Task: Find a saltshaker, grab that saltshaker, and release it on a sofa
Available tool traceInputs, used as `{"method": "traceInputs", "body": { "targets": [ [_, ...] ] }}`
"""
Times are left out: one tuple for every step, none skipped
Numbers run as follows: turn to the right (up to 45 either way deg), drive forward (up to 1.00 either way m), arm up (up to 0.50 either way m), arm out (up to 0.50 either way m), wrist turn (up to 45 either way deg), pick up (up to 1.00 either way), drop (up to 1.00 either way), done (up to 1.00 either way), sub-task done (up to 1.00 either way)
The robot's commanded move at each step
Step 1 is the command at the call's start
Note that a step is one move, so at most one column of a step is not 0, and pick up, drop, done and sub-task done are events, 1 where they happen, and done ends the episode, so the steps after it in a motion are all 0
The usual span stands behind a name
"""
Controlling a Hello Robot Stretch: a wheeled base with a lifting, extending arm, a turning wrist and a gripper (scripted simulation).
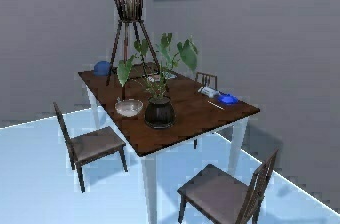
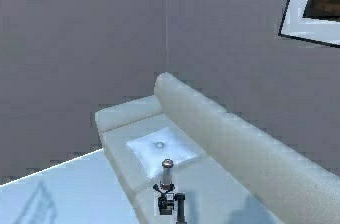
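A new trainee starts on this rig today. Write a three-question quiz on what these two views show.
1. True or false: the potted plant stands on the floor beside the dining table.
2. What lies on the seat of the sofa? A) a cushion B) a laptop C) a book
3. Fill in: at the arm side view's top right corner hangs a framed ____.
Key: 1 false, it stands on the table; 2 A; 3 picture.
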Motion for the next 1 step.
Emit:
{"method": "traceInputs", "body": {
  "targets": [
    [0.0, 0.00, 0.10, 0.00, 0.0, 0.00, 0.00, 0.00, 0.00]
  ]
}}
